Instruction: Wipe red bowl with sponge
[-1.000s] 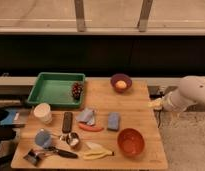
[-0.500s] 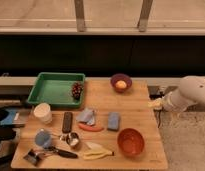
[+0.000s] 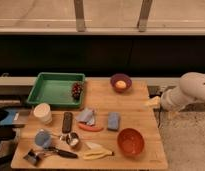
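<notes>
Only the arm has shifted slightly since the earlier frames: the white arm's pale two-finger gripper point(image 3: 153, 102) hangs just off the light wooden table's point(image 3: 135, 103) right edge, fingers spread and empty. It is well apart from the small flat blue-grey rectangular sponge point(image 3: 114, 120) lying mid-table, near the round orange-red bowl point(image 3: 130, 141) at the front edge. The arm is cut off by the right border, and the utensils at the front left corner are too blurred to name. Two bowls show, the red one and a dark purple bowl point(image 3: 120, 82), with one sponge, one crumpled blue-grey cloth rag point(image 3: 86, 116) and one green plastic tray point(image 3: 53, 90).
</notes>
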Robot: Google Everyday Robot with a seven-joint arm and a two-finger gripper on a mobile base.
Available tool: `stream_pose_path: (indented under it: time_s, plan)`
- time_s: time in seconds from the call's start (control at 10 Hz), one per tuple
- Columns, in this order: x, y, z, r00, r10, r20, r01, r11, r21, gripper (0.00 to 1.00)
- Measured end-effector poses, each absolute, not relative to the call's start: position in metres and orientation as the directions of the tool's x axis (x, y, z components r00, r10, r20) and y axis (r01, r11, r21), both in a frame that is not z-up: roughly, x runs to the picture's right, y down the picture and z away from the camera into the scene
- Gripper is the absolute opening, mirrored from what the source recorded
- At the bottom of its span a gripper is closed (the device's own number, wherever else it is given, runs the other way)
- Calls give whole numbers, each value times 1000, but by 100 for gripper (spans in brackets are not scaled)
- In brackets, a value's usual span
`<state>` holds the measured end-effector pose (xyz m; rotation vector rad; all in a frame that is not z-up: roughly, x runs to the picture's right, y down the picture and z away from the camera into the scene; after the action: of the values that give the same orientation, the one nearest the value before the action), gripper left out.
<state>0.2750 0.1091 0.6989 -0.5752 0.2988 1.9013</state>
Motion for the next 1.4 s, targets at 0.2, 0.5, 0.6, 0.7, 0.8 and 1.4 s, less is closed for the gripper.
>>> stream_pose_path:
  time_s: [0.2,0.5,0.6,0.7,0.8,1.4]
  plan:
    - [231,109,692,-205,823,-530,-942,-312,-120,80]
    - [176,139,683,-58,833,-551,-968,-183,-174,80]
    - [158,154,684,-14,824,-566,-970,-148,-192,80]
    - [148,166,683,18,823,-568,-972,-119,-204,80]
    - [141,174,684,39,821,-570,-972,-100,-211,80]
    - [130,168,692,62,819,-570,-969,-87,-231,80]
